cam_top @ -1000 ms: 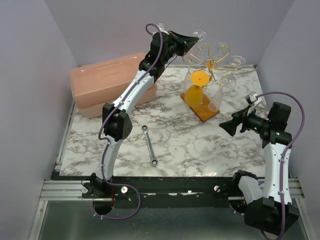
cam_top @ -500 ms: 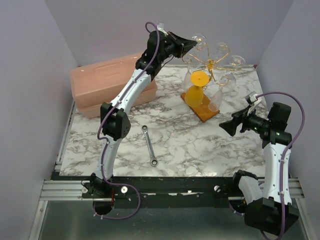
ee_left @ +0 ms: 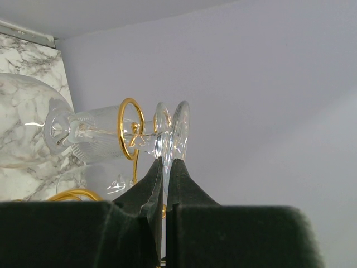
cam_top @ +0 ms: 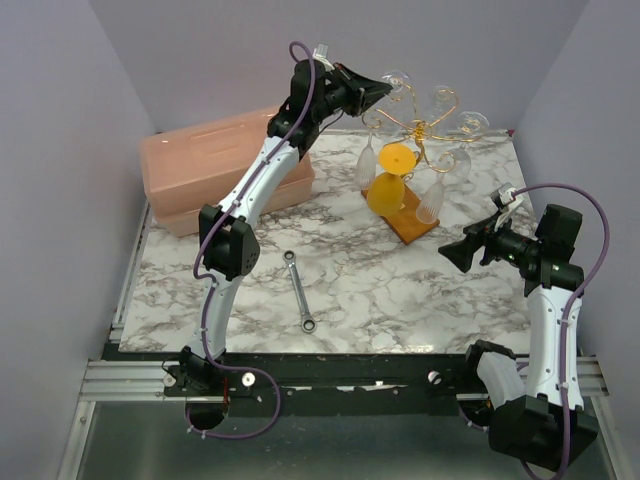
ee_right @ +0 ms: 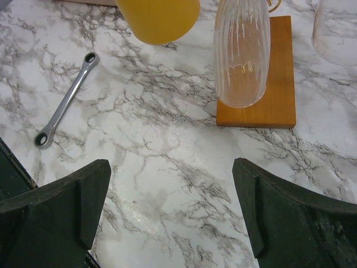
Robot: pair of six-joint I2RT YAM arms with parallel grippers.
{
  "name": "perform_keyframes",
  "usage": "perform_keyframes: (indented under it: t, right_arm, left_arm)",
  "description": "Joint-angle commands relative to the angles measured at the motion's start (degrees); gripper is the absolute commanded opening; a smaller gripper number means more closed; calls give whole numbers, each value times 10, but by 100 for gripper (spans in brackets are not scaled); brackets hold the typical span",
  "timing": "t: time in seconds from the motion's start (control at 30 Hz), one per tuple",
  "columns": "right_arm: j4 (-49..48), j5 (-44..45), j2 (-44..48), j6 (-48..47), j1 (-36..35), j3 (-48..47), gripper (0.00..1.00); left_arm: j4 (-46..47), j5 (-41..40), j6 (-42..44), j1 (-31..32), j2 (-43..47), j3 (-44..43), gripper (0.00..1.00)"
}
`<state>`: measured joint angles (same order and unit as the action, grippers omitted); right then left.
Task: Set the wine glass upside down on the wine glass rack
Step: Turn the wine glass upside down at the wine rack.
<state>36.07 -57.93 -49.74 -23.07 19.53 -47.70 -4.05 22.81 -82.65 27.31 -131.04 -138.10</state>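
Left fingers (ee_left: 149, 192) pinch wine glass (ee_left: 97, 133) foot | right fingers (ee_right: 58, 207) spread

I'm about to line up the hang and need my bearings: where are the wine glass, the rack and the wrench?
wine glass (ee_left: 182, 125), left wrist view, on the disc of its foot.
wine glass rack (ee_right: 281, 72), right wrist view, on its orange-brown base.
wrench (ee_right: 66, 99), right wrist view, on its shaft.

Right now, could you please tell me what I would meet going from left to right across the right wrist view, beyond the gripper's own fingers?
wrench → orange glass → ribbed clear glass → smooth clear glass at the right edge
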Motion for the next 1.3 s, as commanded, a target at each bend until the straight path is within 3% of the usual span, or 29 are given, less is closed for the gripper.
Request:
perform_keyframes:
  t: [0.0,0.63,1.27]
  right_arm:
    - [4,-13,6,-9,2,1,100]
    - [4,-13,9,-10,2,0,100]
    - [5,-14,14,-10,3,0,100]
  left_arm:
    - [6,-7,4,-11,2,-46,0]
    - [-8,-40,-9,-5,-20,-57,0]
    - [-10,-60,-18,2,-26,-60,9]
